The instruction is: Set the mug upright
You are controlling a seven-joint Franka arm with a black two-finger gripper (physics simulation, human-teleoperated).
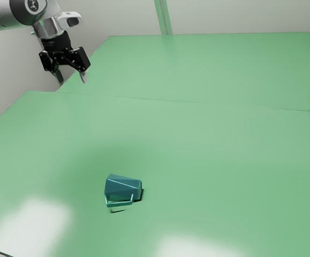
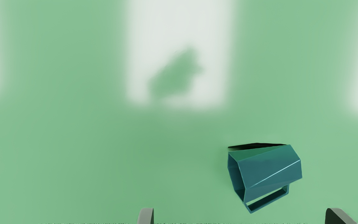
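Observation:
My gripper [image 1: 72,76] is high above the table's far left part in the exterior view, well away from the mug. A teal faceted mug [image 1: 122,188] lies on its side on the green table, its angular handle toward that view's bottom edge. In the wrist view the mug [image 2: 269,174] shows its hollow mouth at one end and its handle on the side nearer my fingers. The gripper [image 2: 239,216] stands open, its two tips wide apart with nothing held between them.
The green table [image 1: 213,144] extends around the mug, with bright light patches on it. Behind it, in the exterior view, is another green surface [image 1: 213,67], and a pale wall [image 1: 240,16] rises beyond.

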